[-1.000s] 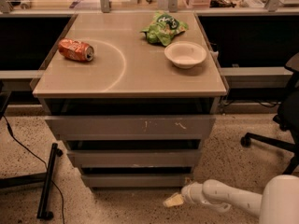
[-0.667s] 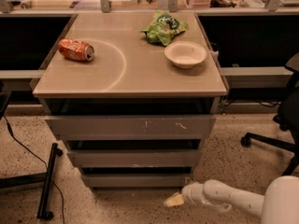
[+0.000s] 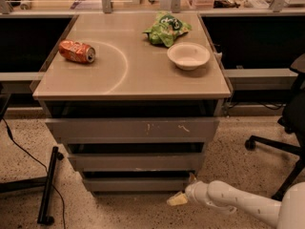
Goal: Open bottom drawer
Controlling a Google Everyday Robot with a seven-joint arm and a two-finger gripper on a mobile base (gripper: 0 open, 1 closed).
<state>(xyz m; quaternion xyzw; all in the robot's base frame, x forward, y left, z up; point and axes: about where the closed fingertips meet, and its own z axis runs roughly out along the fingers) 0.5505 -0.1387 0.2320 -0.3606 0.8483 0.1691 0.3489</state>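
The bottom drawer (image 3: 136,183) is the narrowest grey front strip, lowest of three under the tabletop, just above the floor. My gripper (image 3: 179,197) sits low at the drawer's right front corner, near the floor, at the end of my white arm (image 3: 228,201) that comes in from the lower right. Its yellowish tip points left toward the drawer's lower right edge.
Above are the mid-width front (image 3: 136,162) and the widest front with white scratches (image 3: 132,129). On the tabletop (image 3: 128,73) lie a red can (image 3: 76,51), a green chip bag (image 3: 166,28) and a white bowl (image 3: 188,55). An office chair base (image 3: 279,144) stands right; a black stand (image 3: 47,185) left.
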